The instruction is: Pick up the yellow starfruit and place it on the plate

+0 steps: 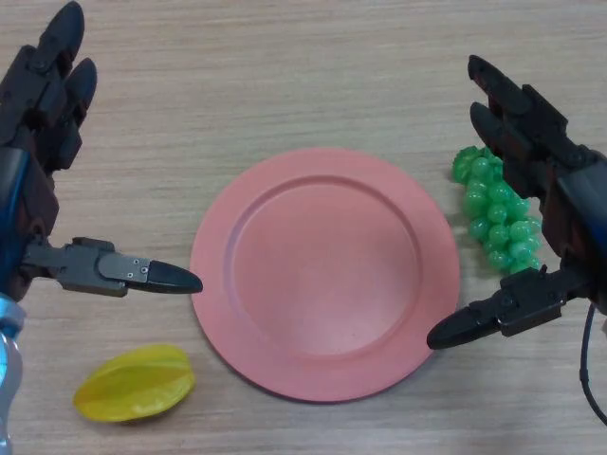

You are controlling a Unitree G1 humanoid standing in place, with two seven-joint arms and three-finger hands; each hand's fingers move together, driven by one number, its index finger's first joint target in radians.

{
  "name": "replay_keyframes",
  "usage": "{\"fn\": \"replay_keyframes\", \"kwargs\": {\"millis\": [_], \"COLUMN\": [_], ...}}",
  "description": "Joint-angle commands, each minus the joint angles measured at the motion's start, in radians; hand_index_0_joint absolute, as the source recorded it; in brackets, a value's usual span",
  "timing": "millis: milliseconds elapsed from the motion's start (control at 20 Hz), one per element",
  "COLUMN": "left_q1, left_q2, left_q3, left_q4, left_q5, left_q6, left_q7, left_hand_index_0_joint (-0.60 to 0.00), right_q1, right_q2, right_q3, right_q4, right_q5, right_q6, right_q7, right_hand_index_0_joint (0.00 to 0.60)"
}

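Head view: the starfruit (136, 383) lies on the table just off the lower-left edge of the plate (325, 273), apart from its rim and untouched. It looks like a small plastic model, so probably light, stiff and rather slick; its ridges should give the fingers something to bite on. A hold across its middle, thumb on one side and fingers on the other, seems the safest, since the pointed ends would likely slip out.

The left hand (43, 104) hovers left of the plate, beyond the starfruit, fingers straight and spread from the thumb, holding nothing. The right hand (531, 142) hangs right of the plate, likewise spread and empty, its thumb tip over the plate's lower-right rim.

A bunch of green grapes (498, 213) sits just right of the plate, partly under the right hand, well away from the starfruit. Nothing lies between starfruit and plate, and the plate is bare, so the short carry looks unobstructed.
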Motion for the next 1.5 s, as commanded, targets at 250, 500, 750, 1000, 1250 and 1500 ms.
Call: {"fn": "replay_keyframes", "kwargs": {"millis": [250,500,750,1000,1250,1500], "left_q1": [-0.013,0.056,0.196,0.310,0.348,0.357], "left_q2": [0.024,0.014,-0.001,-0.088,-0.099,-0.088], "left_q3": [0.023,0.057,0.143,0.236,0.247,0.221], "left_q4": [-0.063,-0.147,-0.235,-0.092,0.091,0.223], "left_q5": [0.015,-0.028,0.038,0.206,0.351,0.444], "left_q6": [-0.150,-0.078,-0.009,-0.372,-0.656,-0.721], "left_q7": [0.033,-0.040,-0.271,-0.347,-0.341,-0.270], "left_hand_index_0_joint": [0.000,0.000,0.000,0.000,0.000,0.000], "right_q1": [-0.029,-0.021,-0.053,-0.083,-0.098,-0.094], "right_q2": [-0.013,-0.005,-0.009,0.007,0.022,0.020], "right_q3": [-0.048,-0.028,-0.029,0.002,0.018,0.007], "right_q4": [-0.079,-0.052,-0.015,0.036,0.055,0.056], "right_q5": [0.046,0.039,0.031,0.028,0.029,0.039], "right_q6": [-0.123,-0.146,-0.126,-0.139,-0.124,-0.147], "right_q7": [-0.036,-0.053,-0.033,-0.051,-0.056,-0.086], "right_hand_index_0_joint": [0.000,0.000,0.000,0.000,0.000,0.000]}}
